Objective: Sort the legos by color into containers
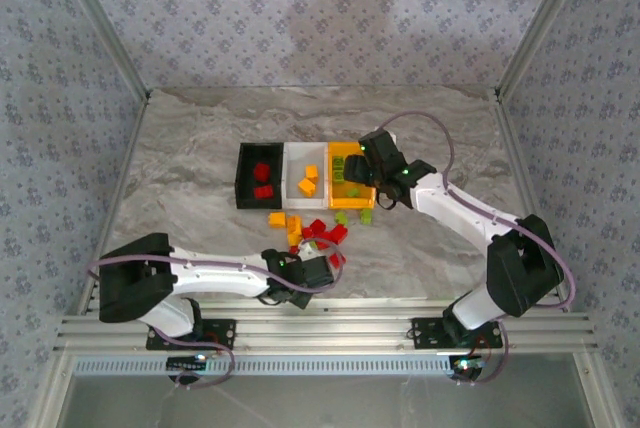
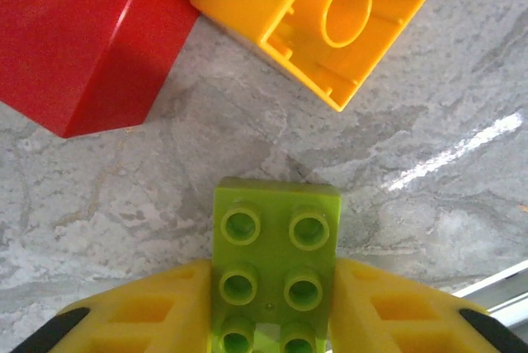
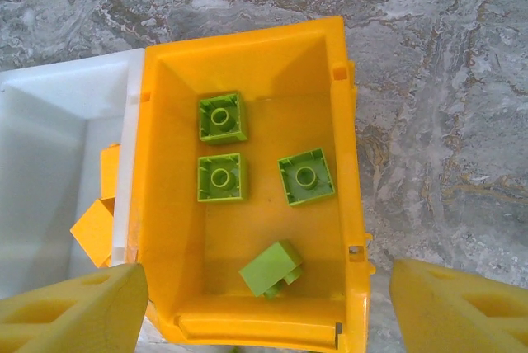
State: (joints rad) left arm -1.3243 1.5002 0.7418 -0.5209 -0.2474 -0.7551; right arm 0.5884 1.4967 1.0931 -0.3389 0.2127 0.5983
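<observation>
No legible text, label, brand or number appears anywhere.

**Three Views, One Tabletop**

Top camera: high behind the near edge, looking down over the whole tabletop (image 1: 200, 148). Left wrist: very close over a green brick (image 2: 276, 254) near that edge. Right wrist: close above the orange bin (image 3: 247, 64), which the top view shares.

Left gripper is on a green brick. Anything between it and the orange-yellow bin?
Yes. The right gripper hovers open directly above the orange-yellow bin, over the drop spot. Loose red and orange bricks lie between the green brick and the bin; a lifted carry should clear them.
</observation>
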